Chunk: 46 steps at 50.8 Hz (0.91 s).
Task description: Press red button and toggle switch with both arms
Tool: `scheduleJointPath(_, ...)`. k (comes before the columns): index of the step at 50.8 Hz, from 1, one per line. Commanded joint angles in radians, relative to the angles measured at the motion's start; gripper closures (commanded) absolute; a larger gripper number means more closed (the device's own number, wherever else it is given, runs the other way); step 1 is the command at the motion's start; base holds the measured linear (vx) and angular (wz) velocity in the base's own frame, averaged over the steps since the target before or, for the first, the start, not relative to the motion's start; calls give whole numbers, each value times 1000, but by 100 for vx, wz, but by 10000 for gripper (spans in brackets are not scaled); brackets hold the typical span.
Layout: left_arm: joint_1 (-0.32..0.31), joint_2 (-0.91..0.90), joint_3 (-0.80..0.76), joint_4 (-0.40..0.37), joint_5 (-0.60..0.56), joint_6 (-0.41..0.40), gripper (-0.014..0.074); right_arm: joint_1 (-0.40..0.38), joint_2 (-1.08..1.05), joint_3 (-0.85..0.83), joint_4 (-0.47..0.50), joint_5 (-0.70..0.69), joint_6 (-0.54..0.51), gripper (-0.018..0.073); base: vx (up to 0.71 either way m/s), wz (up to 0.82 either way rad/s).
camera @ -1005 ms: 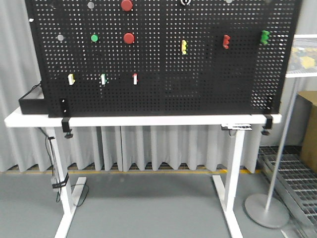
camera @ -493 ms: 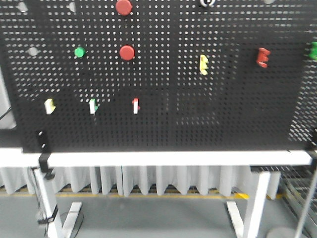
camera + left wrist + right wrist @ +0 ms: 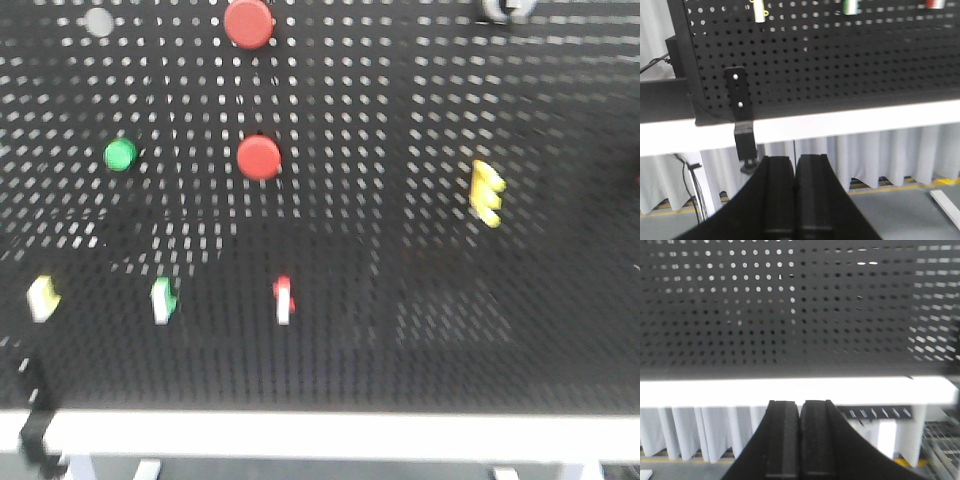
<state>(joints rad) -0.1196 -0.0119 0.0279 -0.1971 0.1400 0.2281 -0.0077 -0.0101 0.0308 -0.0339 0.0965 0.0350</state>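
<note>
A black pegboard (image 3: 400, 150) fills the front view. On it are two red buttons, one at mid height (image 3: 259, 157) and one at the top (image 3: 248, 22), and a green button (image 3: 120, 154). Below are three small toggle switches: yellow (image 3: 42, 297), green (image 3: 163, 299) and red (image 3: 283, 299). A yellow handle (image 3: 487, 192) is at the right. Neither gripper shows in the front view. My left gripper (image 3: 795, 160) is shut and empty, below the table edge (image 3: 840, 122). My right gripper (image 3: 800, 405) is shut and empty, below the white table edge (image 3: 790, 390).
The pegboard stands on a white table (image 3: 320, 435) held by a black clamp (image 3: 744, 142) at the left. Grey curtains (image 3: 880, 155) hang behind the table. A black box (image 3: 660, 97) sits left of the board.
The front view has closed in on the pegboard: the buttons and switches are larger and lower in frame, and the table legs and floor have mostly left the view.
</note>
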Motion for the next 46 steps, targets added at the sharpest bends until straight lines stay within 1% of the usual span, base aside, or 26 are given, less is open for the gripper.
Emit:
scheduleJointPath(1,-2,-15,34,-2,-84,-7,594,-7,-16,11,-11,-82,-5,562,40,7)
scheduleJointPath(21,-2,-15,34,-2,-84,-7,594,-7,-16,11,-11,-82,-5,562,30,4)
scheduleJointPath(46,-2,-15,34,-2,-83,-1,594,-7,-16,11,-11,-82,-5,562,3,0)
